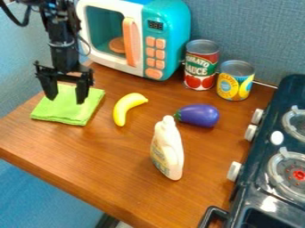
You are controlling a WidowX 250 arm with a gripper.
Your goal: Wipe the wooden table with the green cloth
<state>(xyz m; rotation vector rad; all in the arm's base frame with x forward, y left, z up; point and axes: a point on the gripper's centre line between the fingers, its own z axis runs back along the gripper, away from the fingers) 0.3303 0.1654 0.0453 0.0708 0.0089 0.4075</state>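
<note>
The black pincer (66,100) is held open, pointed downward, with its two fingers parted and nothing gripped between them. It is placed over the folded green cloth (67,114), which is laid flat on the wooden desk (107,167) at the left of the view; whether the cloth is touched by the fingertips cannot be told. Just beside the cloth, on its right, a curved yellow banana (123,108) is seen. Behind these, the toy microwave (166,33) is set, finished in teal and white, with an orange handle (129,42) and orange buttons; a round orange-brown piece (118,45) can be seen inside. To the right of the banana, a purple eggplant (199,116) is laid on its side, its green stem end turned toward the banana. Nearer the camera, a white bottle (167,149) is stood upright. Behind the eggplant, two cans are stood near each other: a red-and-green-labelled can (200,65) and a shorter yellow-and-blue-labelled can (235,81). Along the right edge, a dark toy stove (257,171) is placed, fitted with white knobs and round burners.
</note>
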